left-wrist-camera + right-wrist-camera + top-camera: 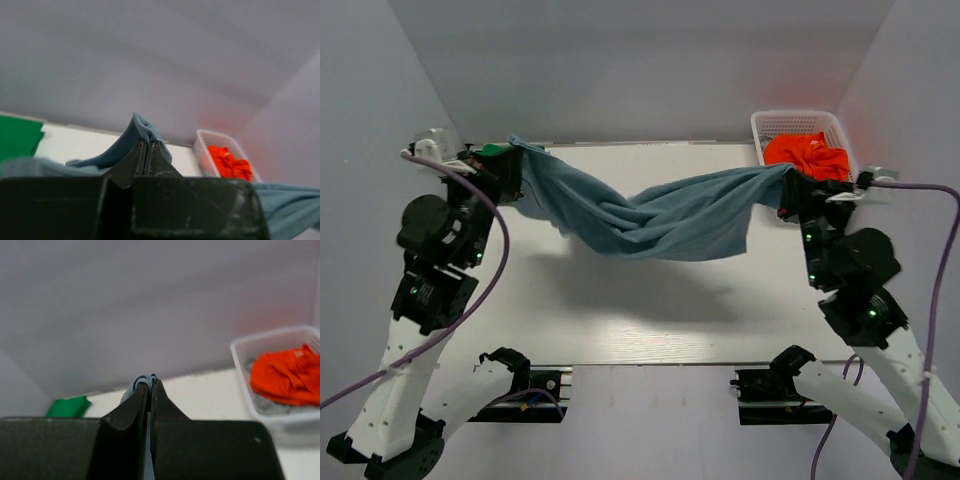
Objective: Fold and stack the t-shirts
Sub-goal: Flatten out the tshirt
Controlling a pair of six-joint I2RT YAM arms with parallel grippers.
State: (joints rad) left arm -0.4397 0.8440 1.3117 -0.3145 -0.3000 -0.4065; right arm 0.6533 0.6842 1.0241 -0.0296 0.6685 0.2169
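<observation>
The slate-blue t-shirt (650, 215) hangs stretched in the air between my two grippers, sagging in the middle above the table. My left gripper (516, 158) is shut on its left end; the pinched cloth (142, 125) bunches above the closed fingertips. My right gripper (790, 180) is shut on its right end, with a fold of blue cloth (145, 380) between the jaws. The green t-shirt (494, 150) lies at the far left corner, mostly hidden behind the left arm; it also shows in the left wrist view (19, 137) and the right wrist view (68, 406).
A white plastic basket (768, 124) at the far right corner holds orange cloth (808, 155). It also shows in the left wrist view (201, 150) and the right wrist view (241, 360). The white table (620, 320) is walled in by grey panels.
</observation>
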